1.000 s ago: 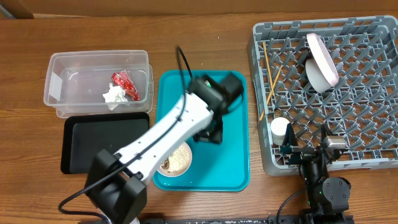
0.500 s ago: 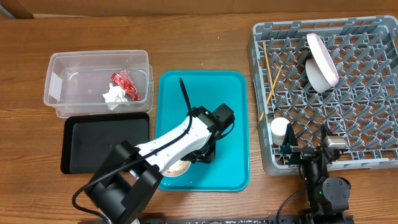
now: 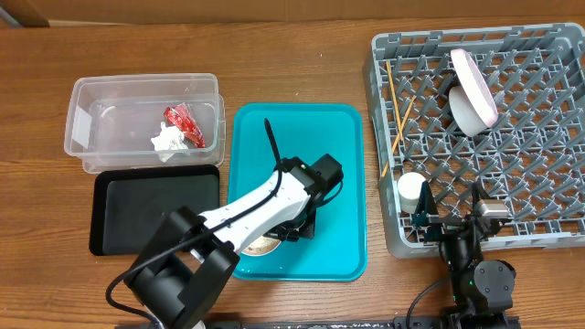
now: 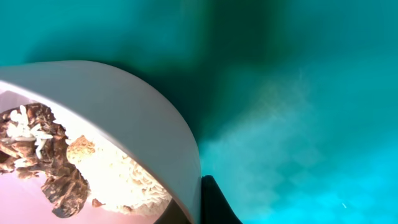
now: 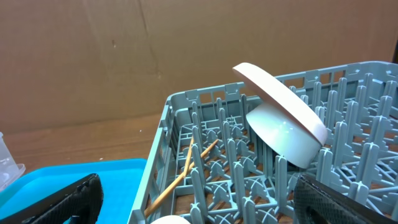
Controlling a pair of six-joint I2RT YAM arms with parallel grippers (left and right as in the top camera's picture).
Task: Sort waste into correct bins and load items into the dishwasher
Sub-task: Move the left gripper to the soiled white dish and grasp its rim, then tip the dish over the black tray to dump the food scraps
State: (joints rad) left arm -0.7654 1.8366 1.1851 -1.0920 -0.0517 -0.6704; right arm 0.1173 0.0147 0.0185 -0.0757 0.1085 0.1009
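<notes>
White bowl (image 3: 259, 245) upright at the near left of the turquoise tray (image 3: 338, 137), mostly hidden under the left arm in the overhead view. Loaded with whitish rice (image 4: 118, 180) and brown food bits (image 4: 37, 140), both plain inside the rim from the left wrist. Left gripper (image 3: 285, 234) low at the bowl's right side; one dark fingertip (image 4: 214, 202) against the outer wall, the other inside the rim; closed on the wall, gripping the bowl. Judged stiff, smooth-walled and probably slippery; light to moderate in weight, with loose contents apt to spill on any tilt. Best taken by a pinch across the rim, one finger inside and one outside, at a stretch of wall free of food, and kept level until over a bin. Clear tub (image 3: 101, 100) at far left, holding the red wrapper (image 3: 181, 121) and crumpled tissue (image 3: 167, 140); black tray (image 3: 137, 206) just near of it, a likely place for the food scraps. Grey dish rack (image 3: 548, 183) at right, well apart from the bowl, carrying the white plate (image 3: 473, 87) on edge, chopsticks (image 3: 396, 119) along the left pegs and the small cup (image 3: 411, 189) toward the near left corner. Right gripper (image 5: 196, 186) at the rack's near edge, fingers wide apart, holding nothing.
</notes>
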